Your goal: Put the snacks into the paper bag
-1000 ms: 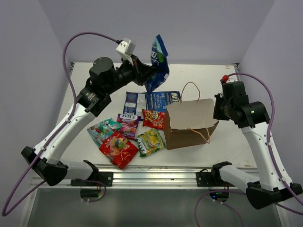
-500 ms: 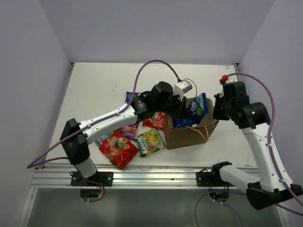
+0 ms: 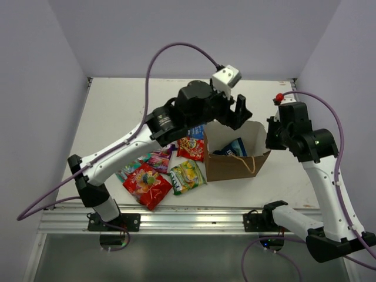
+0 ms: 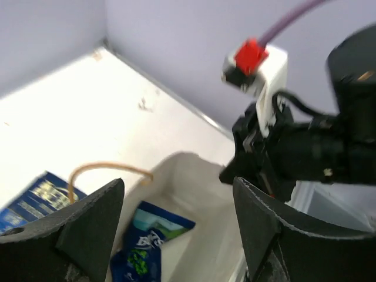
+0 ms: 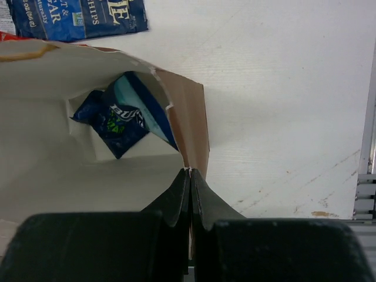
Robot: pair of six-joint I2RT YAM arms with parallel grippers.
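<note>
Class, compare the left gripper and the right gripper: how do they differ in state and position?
The left gripper is open and empty; the right gripper is shut on the rim of the paper bag. The left gripper hovers above the bag's mouth; the right gripper sits at its edge. Both are at the bag.

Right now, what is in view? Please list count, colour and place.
paper bag: one, brown, right of centre, open.
chip bag: one, dark blue, inside paper bag.
second chip bag: one, dark blue, beyond the bag.
red packets: two, red, left of bag.
yellow-green packet: one, beside bag's left side.
pink-purple packet: one, in that pile.
teal packet: one, partly hidden, pile's left.
table: one, white.
left gripper: black, open, above bag.
right gripper: black, shut on bag's rim.
</note>
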